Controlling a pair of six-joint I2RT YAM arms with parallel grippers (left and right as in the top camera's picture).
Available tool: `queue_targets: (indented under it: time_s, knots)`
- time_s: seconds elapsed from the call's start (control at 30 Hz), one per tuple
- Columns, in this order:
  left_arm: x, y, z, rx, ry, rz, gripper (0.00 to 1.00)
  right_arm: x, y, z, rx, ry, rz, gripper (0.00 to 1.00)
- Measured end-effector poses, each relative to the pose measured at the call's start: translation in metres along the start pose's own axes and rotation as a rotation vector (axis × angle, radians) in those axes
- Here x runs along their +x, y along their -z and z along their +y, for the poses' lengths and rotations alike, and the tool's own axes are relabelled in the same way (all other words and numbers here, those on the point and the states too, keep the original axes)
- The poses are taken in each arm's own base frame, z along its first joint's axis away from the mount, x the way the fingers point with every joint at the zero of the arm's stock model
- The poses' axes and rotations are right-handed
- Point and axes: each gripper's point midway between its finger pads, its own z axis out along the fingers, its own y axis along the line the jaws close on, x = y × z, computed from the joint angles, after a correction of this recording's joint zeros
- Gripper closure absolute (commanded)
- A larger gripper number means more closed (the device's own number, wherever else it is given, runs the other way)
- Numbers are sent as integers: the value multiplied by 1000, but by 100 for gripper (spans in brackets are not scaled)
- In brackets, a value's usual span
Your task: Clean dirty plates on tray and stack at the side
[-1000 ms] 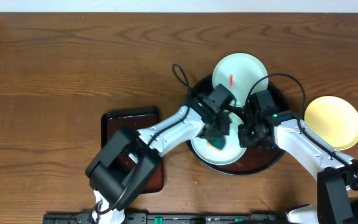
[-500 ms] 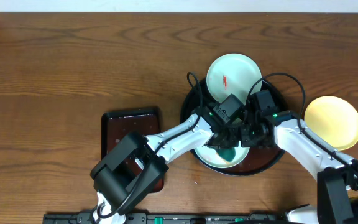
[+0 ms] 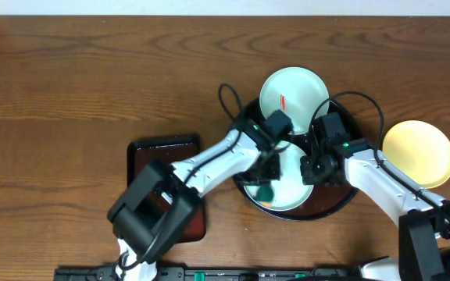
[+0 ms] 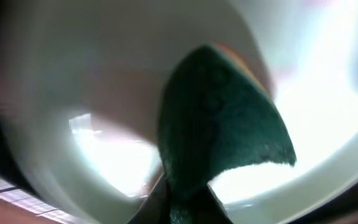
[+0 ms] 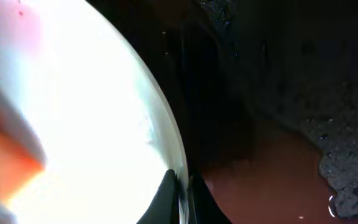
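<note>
On the left of the counter [image 3: 69,94] sits the brown tray [image 3: 151,156], partly under my left arm. Right of it, my left hand [image 3: 268,181] is clenched on a green sponge [image 3: 266,190] and presses it against the inside of the near plate [image 3: 291,189]. My left wrist view shows the sponge [image 4: 222,130] flat on the pale plate [image 4: 104,93], blurred. This plate lies in the black tray [image 3: 336,201]. At the tray's far edge a second pale plate [image 3: 293,92] shows a small red smear. My right hand [image 3: 312,170] is clenched on the near plate's right rim [image 5: 73,124], one finger [image 5: 165,193] on each side. Farthest right, the yellow plate [image 3: 418,154] rests on the counter, just beside the tray.
</note>
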Motion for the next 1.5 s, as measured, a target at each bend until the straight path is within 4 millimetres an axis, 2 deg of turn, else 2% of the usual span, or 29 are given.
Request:
queue_targets:
  time_s: [0.13,0.33,0.47,0.57,0.67,0.77,0.83,0.9,1.03,1.17,1.33,1.5]
  knots:
    - [-18,17,19,-31,50,-63,92,0,0,0,0,1,0,99]
    - [-34,59,30,-14,82,-179,92,0,0,0,1,2,0,99]
    - [-31,89,36,4,92,-230,92,0,0,0,1,2,0,99]
    - [-21,114,43,9,87,-262,92,0,1,0,1,8,3,99]
    - [-8,141,65,-30,114,-292,92,3,4,-1,7,17,12,99]
    - [2,163,96,-98,159,-326,92,6,17,-2,15,24,10,99]
    - [8,175,119,-157,192,-346,92,0,35,-2,18,32,-35,99]
    - [10,184,137,-208,224,-365,92,-14,61,0,22,50,-124,99]
    - [7,189,161,-262,281,-381,92,-40,117,2,94,111,-330,99]
    - [9,179,181,-306,330,-356,92,-50,156,4,185,192,-466,99]
    - [17,161,206,-353,384,-305,92,-48,177,5,309,317,-526,99]
    - [22,145,218,-373,409,-275,92,-45,188,10,466,450,-553,99]
